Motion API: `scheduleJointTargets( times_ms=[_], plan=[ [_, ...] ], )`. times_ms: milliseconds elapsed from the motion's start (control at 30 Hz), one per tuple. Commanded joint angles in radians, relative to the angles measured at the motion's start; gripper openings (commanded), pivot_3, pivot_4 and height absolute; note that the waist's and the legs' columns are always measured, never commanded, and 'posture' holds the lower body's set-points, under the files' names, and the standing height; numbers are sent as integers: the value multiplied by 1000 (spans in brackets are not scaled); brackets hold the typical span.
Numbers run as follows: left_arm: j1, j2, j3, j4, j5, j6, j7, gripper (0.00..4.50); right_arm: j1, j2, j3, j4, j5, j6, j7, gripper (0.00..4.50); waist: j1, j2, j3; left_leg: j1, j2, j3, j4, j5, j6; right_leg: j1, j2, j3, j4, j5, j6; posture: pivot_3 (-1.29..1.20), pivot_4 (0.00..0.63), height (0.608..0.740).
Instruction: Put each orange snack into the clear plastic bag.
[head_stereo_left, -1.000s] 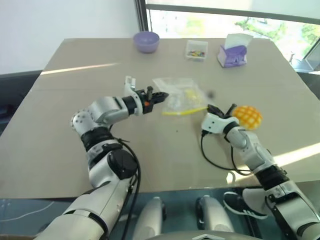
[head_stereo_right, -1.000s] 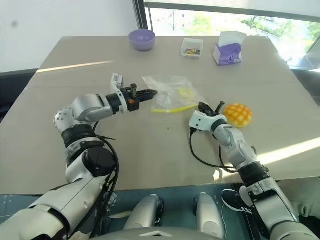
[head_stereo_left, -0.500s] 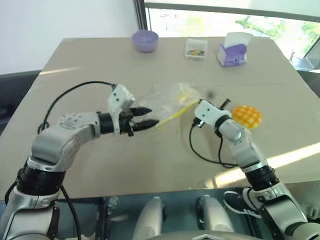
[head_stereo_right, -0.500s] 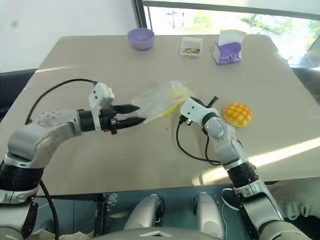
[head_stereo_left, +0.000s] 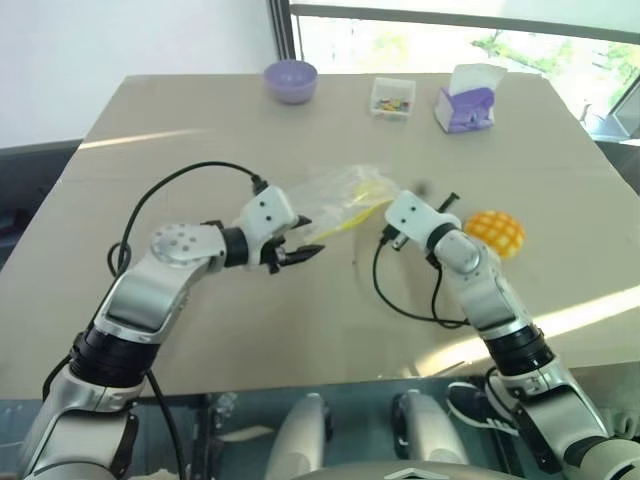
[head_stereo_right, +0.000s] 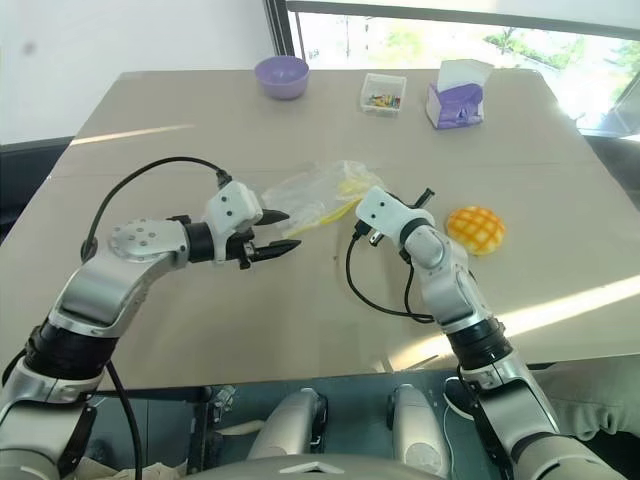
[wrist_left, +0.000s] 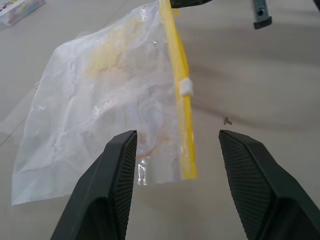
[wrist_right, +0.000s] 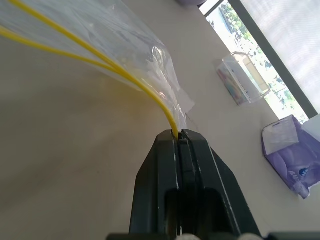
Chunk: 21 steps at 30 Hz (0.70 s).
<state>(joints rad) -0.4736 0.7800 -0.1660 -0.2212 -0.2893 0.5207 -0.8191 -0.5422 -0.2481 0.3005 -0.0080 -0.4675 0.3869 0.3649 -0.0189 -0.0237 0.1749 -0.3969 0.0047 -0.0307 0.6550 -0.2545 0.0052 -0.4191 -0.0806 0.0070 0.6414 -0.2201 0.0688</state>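
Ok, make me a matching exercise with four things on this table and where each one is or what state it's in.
Things:
1. orange snack
2. clear plastic bag
3. left gripper
4. purple bowl

States:
A. open, beside the bag
B. far edge of the table
C. pinched at its yellow zip strip by the right gripper
D. lying on the table, outside the bag

Pairs: 1-D, 2-C, 3-A, 4-B

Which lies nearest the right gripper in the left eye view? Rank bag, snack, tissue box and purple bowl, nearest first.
1. Bag: pinched in the right gripper by its yellow strip.
2. Snack: on the table to its right.
3. Tissue box: far edge, right.
4. Purple bowl: far edge, left.
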Motion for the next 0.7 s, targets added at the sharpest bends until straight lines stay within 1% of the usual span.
scheduleJointTargets(
  times_ms=[33, 100, 233, 400, 467, 500, 567, 600, 633, 667, 700],
  plan=[
    [-26, -30, -5, 0, 39, 1, 28, 2514, -23, 5, 4, -63, -3, 2, 3, 0, -1, 0, 0, 0, 0, 0, 0, 0, 0, 0, 0, 0, 0, 0, 0, 0, 150, 740],
    [-23, -41, -9, -7, 49, 6, 21, 1945, -22, 7, 6, -69, -2, 7, 3, 0, -3, 0, 0, 0, 0, 0, 0, 0, 0, 0, 0, 0, 0, 0, 0, 0, 150, 740],
    [-24, -50, -5, 2, 63, 4, 12, 56, -19, 5, 7, -77, -3, 12, 1, 0, -4, 0, 0, 0, 0, 0, 0, 0, 0, 0, 0, 0, 0, 0, 0, 0, 150, 740],
    [-35, -35, -13, 67, 127, -77, 3, 56, -10, 5, -11, -82, 36, 11, 15, 0, -5, 0, 0, 0, 1, 0, 0, 0, 0, 0, 1, 0, 1, 0, 0, 0, 150, 740],
    [-48, -28, -15, 136, 171, -179, -7, 56, -2, -5, -25, -99, 78, 26, 58, 0, -7, 0, 0, 0, 1, 0, 0, 0, 0, 0, 1, 0, 1, 0, 0, 0, 150, 740],
    [-53, -30, -11, 162, 181, -227, -14, 0, 3, -9, -31, -109, 89, 35, 70, 453, -7, 0, 0, 0, 1, 0, 0, 0, 0, 0, 1, 0, 1, 0, 0, 0, 150, 740],
    [-61, -50, 5, 222, 190, -365, -19, 0, 14, -23, -38, -130, 99, 43, 82, 1154, -7, 0, 0, 0, 1, 0, 0, 0, 0, 0, 1, 0, 1, 0, 0, 0, 150, 740],
    [-65, -65, 16, 254, 184, -433, -24, 0, 18, -32, -40, -140, 101, 47, 85, 1690, -7, 0, 0, 0, 1, 0, 0, 0, 0, 0, 1, 0, 1, 0, 0, 0, 150, 740],
    [-70, -75, 23, 284, 178, -485, -35, 0, 22, -39, -44, -149, 103, 48, 84, 1999, -6, 0, 0, 0, 1, 0, 0, 0, 0, 0, 0, 0, 0, 0, 0, 0, 150, 740],
    [-79, -79, 26, 314, 172, -518, -53, 0, 32, -51, -53, -169, 114, 52, 95, 2453, -4, 0, 0, 0, 1, 0, 0, 0, 0, 0, 0, 0, 0, 0, 0, 0, 150, 740],
    [-89, -81, 28, 338, 162, -531, -80, 0, 43, -63, -64, -192, 128, 58, 109, 2453, -2, 0, 0, 0, 1, 0, 0, 0, 0, 0, 0, 0, 0, 0, 0, 0, 150, 740]
  ],
)
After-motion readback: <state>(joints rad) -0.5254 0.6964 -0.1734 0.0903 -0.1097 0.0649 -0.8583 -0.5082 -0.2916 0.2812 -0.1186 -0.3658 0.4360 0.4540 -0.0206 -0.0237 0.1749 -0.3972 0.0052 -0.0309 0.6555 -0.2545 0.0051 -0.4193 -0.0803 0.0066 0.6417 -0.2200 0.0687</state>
